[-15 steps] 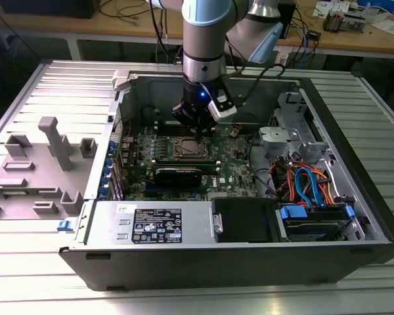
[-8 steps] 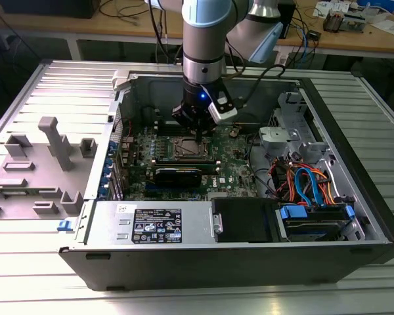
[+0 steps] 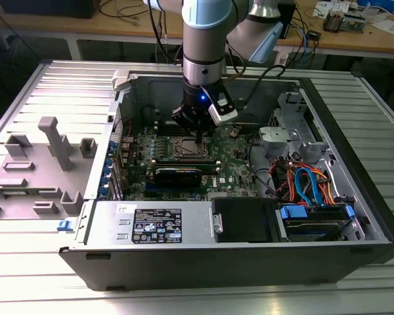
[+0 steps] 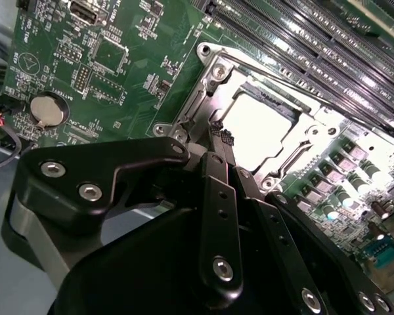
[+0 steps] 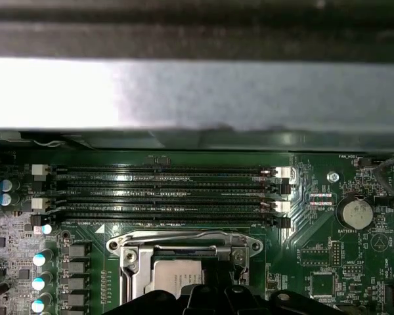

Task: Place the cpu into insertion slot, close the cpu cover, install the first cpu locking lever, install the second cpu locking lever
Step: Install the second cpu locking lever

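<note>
Workbench, grey ribbed: open case [image 3: 354, 190], board [image 3: 236, 164] flat inside. Gripper [image 4: 222, 139] clenched, tips low at socket's edge, seemingly pressing a lever. Cpu [image 4: 259, 125] seated in slot, cover [image 4: 213, 79] closed over it. Memory slots [image 5: 157, 193] at 12 o'clock of socket.

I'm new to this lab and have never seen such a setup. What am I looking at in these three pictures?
A robot arm reaches into an open computer case. The exterior view is taken from off the arm; both wrist views come from cameras riding on it. Its black gripper sits low over the green motherboard, at the edge of the cpu cover, a silvery frame lying down around the pale cpu. The long black strips are memory slots. Nothing is visibly held.
</note>
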`<action>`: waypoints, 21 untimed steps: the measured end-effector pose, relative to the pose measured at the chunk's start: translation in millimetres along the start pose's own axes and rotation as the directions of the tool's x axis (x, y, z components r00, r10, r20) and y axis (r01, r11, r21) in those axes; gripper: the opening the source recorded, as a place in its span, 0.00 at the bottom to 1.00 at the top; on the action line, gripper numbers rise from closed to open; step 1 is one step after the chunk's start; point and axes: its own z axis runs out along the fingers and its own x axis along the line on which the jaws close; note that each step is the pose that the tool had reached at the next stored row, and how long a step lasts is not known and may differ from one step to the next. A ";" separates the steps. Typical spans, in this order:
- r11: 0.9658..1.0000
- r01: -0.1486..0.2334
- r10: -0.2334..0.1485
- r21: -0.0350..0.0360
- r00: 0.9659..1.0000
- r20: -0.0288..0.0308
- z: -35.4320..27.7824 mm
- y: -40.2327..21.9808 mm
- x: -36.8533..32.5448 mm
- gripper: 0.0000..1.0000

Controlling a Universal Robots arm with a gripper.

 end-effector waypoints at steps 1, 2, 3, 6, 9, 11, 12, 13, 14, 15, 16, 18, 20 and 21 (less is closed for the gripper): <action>1.000 0.000 0.000 0.000 1.000 0.000 -0.1 0.0 0.0 0.11; 1.000 0.000 0.000 0.000 1.000 0.000 -0.7 -0.1 0.0 0.11; 1.000 0.000 0.000 0.000 1.000 0.000 -2.2 -0.1 -0.1 0.11; 1.000 0.000 0.000 0.000 1.000 0.000 -6.7 -0.1 -0.2 0.11; 1.000 0.000 0.000 0.000 1.000 0.000 -9.1 -0.1 -0.3 0.11; 1.000 0.000 0.000 0.000 1.000 0.000 -10.1 -0.3 -0.4 0.11; 1.000 0.000 0.000 0.000 1.000 0.000 -10.2 -1.0 -0.4 0.11; 1.000 0.000 0.000 0.000 1.000 0.000 -10.3 -1.6 -0.4 0.11; 1.000 0.000 0.000 0.000 1.000 0.000 -10.2 -2.6 -0.3 0.11; 1.000 0.000 0.000 0.000 1.000 0.000 -10.2 -3.4 -0.3 0.11; 1.000 0.000 0.000 0.000 1.000 0.000 -10.3 -5.7 -0.3 0.11; 1.000 0.000 0.000 -0.002 1.000 0.000 -10.2 -9.6 -0.3 0.11; 1.000 0.000 0.000 -0.003 1.000 0.000 -10.0 -16.0 -0.2 0.11; 1.000 0.000 0.000 -0.003 1.000 0.000 -9.9 -18.3 -0.2 0.11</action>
